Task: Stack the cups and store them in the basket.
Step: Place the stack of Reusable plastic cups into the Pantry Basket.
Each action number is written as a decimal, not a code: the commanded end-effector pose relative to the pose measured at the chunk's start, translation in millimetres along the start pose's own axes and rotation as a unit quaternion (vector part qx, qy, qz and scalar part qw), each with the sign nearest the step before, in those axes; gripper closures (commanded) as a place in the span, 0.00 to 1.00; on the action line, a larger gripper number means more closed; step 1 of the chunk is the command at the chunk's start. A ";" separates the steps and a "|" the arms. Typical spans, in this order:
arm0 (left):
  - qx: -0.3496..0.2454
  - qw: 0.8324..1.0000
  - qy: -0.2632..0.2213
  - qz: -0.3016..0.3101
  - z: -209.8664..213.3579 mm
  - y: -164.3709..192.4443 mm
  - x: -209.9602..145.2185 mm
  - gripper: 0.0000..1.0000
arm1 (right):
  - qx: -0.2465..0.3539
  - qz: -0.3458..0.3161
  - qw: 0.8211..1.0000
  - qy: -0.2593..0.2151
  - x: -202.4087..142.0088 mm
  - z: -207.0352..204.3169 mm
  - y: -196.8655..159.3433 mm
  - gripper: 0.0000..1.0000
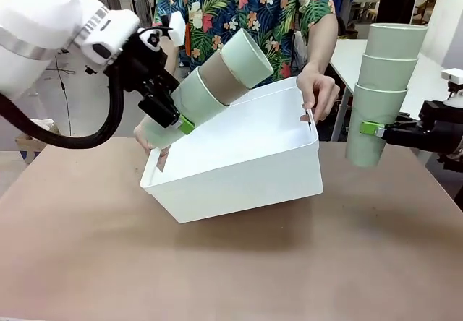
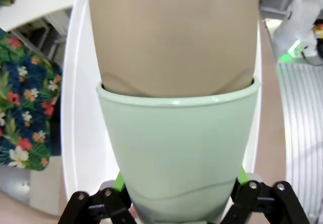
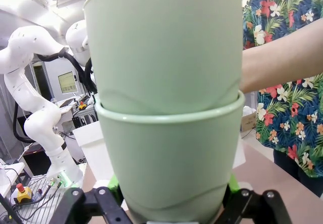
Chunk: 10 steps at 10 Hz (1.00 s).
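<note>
Your left pincer (image 1: 171, 121) clamps the tilted stack (image 1: 217, 81) over the basket (image 1: 242, 187), your right pincer (image 1: 370, 128) the upright stack (image 1: 383, 82); cups (image 2: 176, 148) seem light, stiff, slick, so grip the bottom one

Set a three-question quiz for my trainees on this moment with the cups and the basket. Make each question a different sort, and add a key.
1. True or false: the right gripper holds its stack of cups tilted over the basket.
2. In the three-cup stack held by the left gripper, where does the tan cup sit? A nearest the gripper, B in the middle, C farthest out.
3. Who is holding the basket tipped up off the table?

Key: 1 false, that stack is upright, beside the basket. 2 B. 3 the person, a hand at each end.
</note>
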<state>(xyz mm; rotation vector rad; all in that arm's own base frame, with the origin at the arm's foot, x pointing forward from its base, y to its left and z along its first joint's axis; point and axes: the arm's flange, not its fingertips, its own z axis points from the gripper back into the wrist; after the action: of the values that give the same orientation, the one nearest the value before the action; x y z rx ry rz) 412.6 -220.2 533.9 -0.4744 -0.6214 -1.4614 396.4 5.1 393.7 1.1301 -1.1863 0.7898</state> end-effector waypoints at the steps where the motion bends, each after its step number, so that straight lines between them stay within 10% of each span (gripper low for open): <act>1: -0.004 1.000 0.028 0.015 -8.8 8.9 13.6 0.15 | 0.000 0.005 1.000 -0.003 4.4 0.2 1.2 0.14; 10: -0.002 0.991 0.123 0.056 -101.8 22.5 -4.8 0.15 | 0.000 0.005 1.000 -0.003 4.4 0.2 1.2 0.14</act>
<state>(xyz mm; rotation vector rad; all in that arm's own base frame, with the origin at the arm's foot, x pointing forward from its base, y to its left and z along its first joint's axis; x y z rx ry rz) 440.6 -273.4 449.2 -0.3470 -0.3972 -1.4051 396.4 5.1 393.6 1.1301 -1.1863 0.7897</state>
